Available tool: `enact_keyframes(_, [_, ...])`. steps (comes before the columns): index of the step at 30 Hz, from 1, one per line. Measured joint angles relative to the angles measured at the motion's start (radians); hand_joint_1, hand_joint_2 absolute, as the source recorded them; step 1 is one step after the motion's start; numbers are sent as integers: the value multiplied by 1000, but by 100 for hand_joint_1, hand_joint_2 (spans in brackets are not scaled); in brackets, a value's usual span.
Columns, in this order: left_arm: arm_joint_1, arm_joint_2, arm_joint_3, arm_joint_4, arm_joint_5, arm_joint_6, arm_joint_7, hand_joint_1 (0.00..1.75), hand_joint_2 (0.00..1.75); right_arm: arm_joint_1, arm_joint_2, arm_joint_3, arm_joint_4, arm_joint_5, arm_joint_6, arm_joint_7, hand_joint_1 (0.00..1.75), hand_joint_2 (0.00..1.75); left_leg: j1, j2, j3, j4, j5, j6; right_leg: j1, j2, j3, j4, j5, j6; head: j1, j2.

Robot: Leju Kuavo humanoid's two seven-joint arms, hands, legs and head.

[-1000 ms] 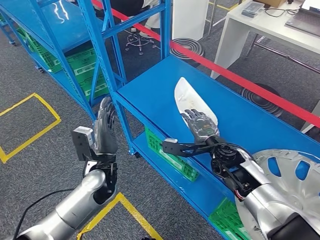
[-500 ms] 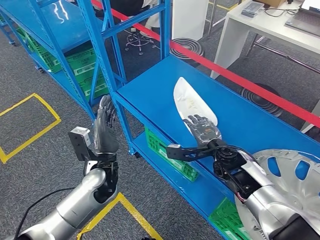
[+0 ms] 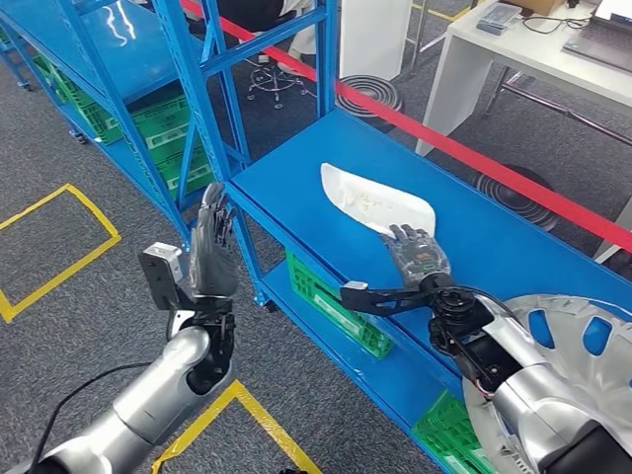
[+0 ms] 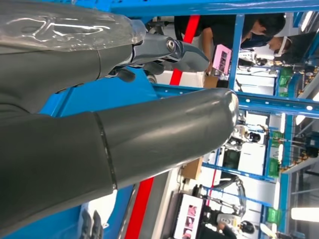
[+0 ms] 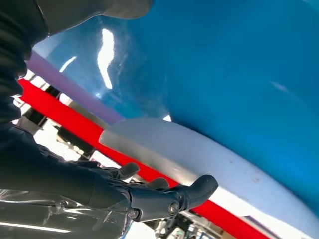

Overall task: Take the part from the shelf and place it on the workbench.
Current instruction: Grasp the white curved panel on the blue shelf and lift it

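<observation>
Part (image 3: pixel 376 200) just beyond right robot hand (image 3: pixel 415 255)

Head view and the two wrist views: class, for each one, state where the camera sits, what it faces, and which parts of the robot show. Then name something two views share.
Head view: high on the body, looking down at the blue shelf; both arms, left hand, right hand.
Left wrist view: behind the left hand, facing blue racking and people.
Right wrist view: behind the right hand, facing the white part.
Shared: head and right wrist views show the white part.
</observation>
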Motion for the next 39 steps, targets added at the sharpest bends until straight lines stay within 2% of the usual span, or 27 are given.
enact_keyframes(15, [3,17,6,-27,-20,33,30,0,0,-40,-12,-5,18,35,-41,36,0,175,0,0,0,0,0,0,0,0,0,0,0,0,0,0])
enact_keyframes(21, [23,27,8,-44,-22,43,29,0,0,-50,-18,-33,18,24,-64,36,0,175,0,0,0,0,0,0,0,0,0,0,0,0,0,0])
enact_keyframes(39, [39,34,32,-69,-34,35,29,0,0,-65,-47,-126,18,-18,-47,61,0,175,0,0,0,0,0,0,0,0,0,0,0,0,0,0])
